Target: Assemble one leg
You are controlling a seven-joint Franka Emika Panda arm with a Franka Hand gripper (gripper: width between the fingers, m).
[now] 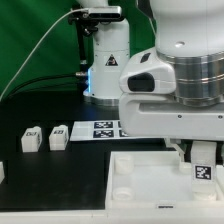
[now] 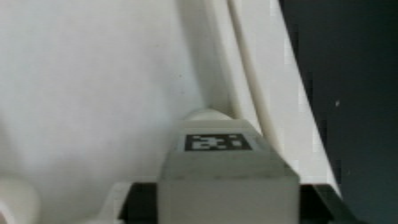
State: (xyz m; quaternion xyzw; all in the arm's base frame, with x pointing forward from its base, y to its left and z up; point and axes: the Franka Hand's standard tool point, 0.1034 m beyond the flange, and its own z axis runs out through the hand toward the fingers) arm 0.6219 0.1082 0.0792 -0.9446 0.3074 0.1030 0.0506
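Observation:
My gripper (image 1: 202,152) is shut on a leg (image 1: 203,168), a small white block with a black-and-white marker on its face. It holds the leg upright over the right side of the large white square part (image 1: 140,185). In the wrist view the leg (image 2: 219,142) sits between my two black fingers (image 2: 146,203), and my gripper (image 2: 226,208) is closed on its sides. The leg's far end points at the square part's corner socket; whether it touches is hidden. Two more legs (image 1: 30,138) (image 1: 58,135) stand on the black table at the exterior view's left.
The marker board (image 1: 105,128) lies behind the square part near the arm's base (image 1: 105,70). Another white piece (image 1: 2,172) shows at the exterior view's far left edge. Black table (image 2: 347,80) runs beside the square part.

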